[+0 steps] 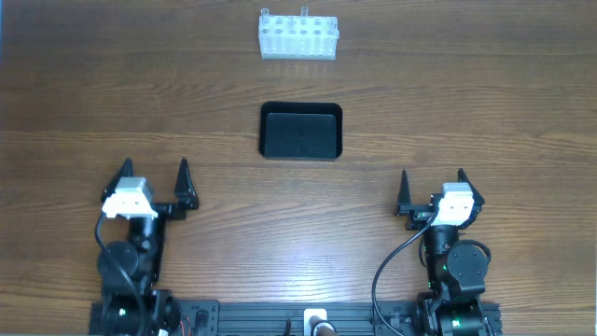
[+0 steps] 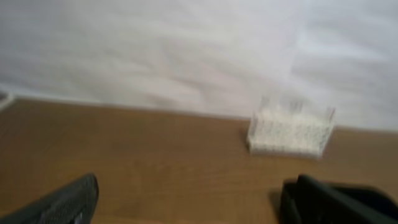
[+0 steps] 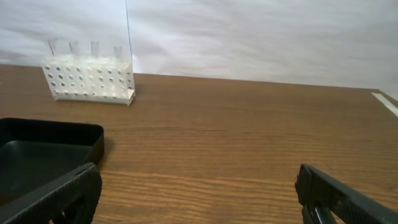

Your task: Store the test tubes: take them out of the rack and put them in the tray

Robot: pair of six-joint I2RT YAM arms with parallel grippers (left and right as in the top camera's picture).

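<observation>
A white perforated rack [image 1: 298, 37] stands at the far middle of the wooden table, with several clear test tubes [image 3: 74, 47] upright in its back row. The black tray [image 1: 300, 131] lies just in front of it with nothing in it. My left gripper [image 1: 154, 179] sits near the front left, open and holding nothing, well short of the tray. At the front right my right gripper [image 1: 434, 191] is likewise open with nothing held. The left wrist view looks across bare wood at the rack [image 2: 289, 132]. The right wrist view takes in the rack [image 3: 90, 81] and the tray's corner [image 3: 56, 140].
The brown wooden table [image 1: 485, 103] runs wide on both sides of the rack and tray. A white wall [image 3: 249, 37] rises behind the table's far edge. Both arm bases and their cables [image 1: 392, 271] line the front edge.
</observation>
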